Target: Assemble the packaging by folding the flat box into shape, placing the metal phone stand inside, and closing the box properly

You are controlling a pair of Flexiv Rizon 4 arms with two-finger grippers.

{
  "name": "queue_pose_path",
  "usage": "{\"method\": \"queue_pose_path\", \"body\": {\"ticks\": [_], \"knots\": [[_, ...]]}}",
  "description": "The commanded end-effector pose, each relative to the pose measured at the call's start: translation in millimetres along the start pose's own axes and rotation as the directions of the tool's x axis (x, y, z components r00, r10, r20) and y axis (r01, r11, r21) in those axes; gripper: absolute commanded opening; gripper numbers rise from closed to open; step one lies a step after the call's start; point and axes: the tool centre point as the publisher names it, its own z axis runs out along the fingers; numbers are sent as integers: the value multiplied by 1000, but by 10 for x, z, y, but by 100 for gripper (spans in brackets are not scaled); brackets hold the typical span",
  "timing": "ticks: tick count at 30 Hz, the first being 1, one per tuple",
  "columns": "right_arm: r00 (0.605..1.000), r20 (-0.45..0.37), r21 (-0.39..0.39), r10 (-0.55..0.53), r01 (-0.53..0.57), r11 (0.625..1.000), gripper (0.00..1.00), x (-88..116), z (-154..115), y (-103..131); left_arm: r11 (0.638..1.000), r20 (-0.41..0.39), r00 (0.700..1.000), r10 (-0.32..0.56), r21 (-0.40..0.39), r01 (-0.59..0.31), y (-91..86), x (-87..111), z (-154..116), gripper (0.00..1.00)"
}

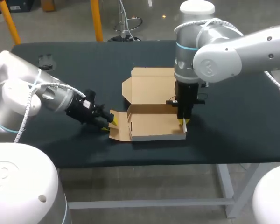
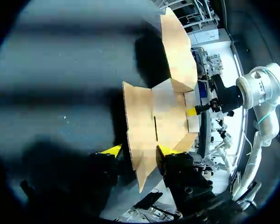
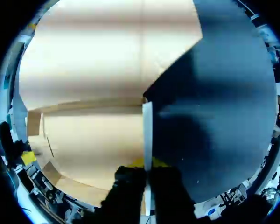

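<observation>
The brown cardboard box (image 1: 154, 125) lies half folded in the middle of the black table, its lid panel (image 1: 151, 86) flat behind it. My left gripper (image 1: 108, 122) is at the box's left end. In the left wrist view this gripper (image 2: 139, 150) stands open astride the outward-folded side flap (image 2: 140, 130), with a thin gap on one side. My right gripper (image 1: 183, 123) points straight down at the box's right end. It is shut (image 3: 148, 163) on the thin right side wall (image 3: 147, 126), and its yellow tip (image 2: 192, 112) shows across the box. No phone stand is plainly seen.
A small dark object (image 1: 46, 59) lies at the far left of the black table (image 1: 242, 121). Bare tabletop stretches to the right of the box and along the front edge.
</observation>
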Motion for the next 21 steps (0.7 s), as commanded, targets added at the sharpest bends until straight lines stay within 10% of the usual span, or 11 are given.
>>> {"method": "queue_pose_path", "body": {"ticks": [1,5,21], "knots": [[1000,1,5,-1,1,1000,0,4,-2,17,1000,55,998,-16,21,15,54,88,31,45],[1000,1,5,-1,1,1000,0,4,-2,17,999,98,995,-30,43,26,48,127,51,2],[1000,1,5,-1,1,1000,0,4,-2,17,999,359,932,-40,42,26,-126,473,10,0]]}}
